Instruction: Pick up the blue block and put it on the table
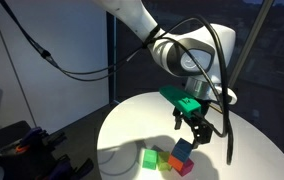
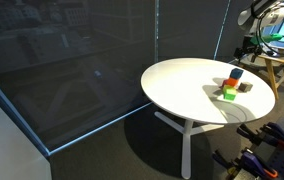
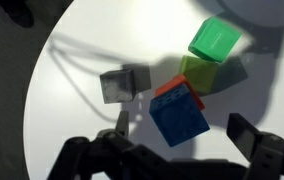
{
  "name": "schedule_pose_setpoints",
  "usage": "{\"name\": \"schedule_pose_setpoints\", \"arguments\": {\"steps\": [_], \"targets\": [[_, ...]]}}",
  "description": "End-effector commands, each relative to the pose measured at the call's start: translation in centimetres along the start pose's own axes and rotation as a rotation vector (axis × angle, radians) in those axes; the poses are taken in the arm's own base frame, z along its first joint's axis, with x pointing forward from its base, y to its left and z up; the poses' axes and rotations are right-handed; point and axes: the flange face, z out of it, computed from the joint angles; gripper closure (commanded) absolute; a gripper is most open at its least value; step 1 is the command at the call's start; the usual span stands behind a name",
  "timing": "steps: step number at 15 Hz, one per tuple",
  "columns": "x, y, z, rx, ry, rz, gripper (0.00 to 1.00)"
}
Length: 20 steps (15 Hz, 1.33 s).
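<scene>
The blue block (image 3: pixel 179 115) sits on top of an orange cube (image 3: pixel 167 90) in a small cluster of cubes on the round white table (image 3: pixel 62 90). It also shows in both exterior views (image 1: pixel 182 150) (image 2: pixel 236 73). My gripper (image 3: pixel 182 130) is open and empty. It hangs above the blue block, with one finger on each side of it in the wrist view. In an exterior view the gripper (image 1: pixel 194 128) is a little above the cluster and not touching it.
A green cube (image 3: pixel 214 38) and a yellow-green cube (image 3: pixel 200 72) lie beside the stack. A green cube (image 1: pixel 151 158) and a red-pink cube (image 1: pixel 185 166) show on the table (image 1: pixel 242 150). The table edge is near the cluster (image 2: pixel 232 85). Dark glass walls stand behind.
</scene>
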Motion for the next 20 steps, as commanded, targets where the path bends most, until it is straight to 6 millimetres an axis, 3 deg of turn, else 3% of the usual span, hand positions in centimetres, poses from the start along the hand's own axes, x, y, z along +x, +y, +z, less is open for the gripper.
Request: {"name": "schedule_pose_setpoints", "arguments": {"steps": [1, 8, 20], "targets": [[1.0, 0.6, 0.3, 0.006, 0.02, -0.004, 0.0], [1.2, 0.4, 1.9, -0.004, 0.021, -0.016, 0.0], [1.3, 0.2, 2.7, -0.036, 0.037, -0.141, 0.0]]}}
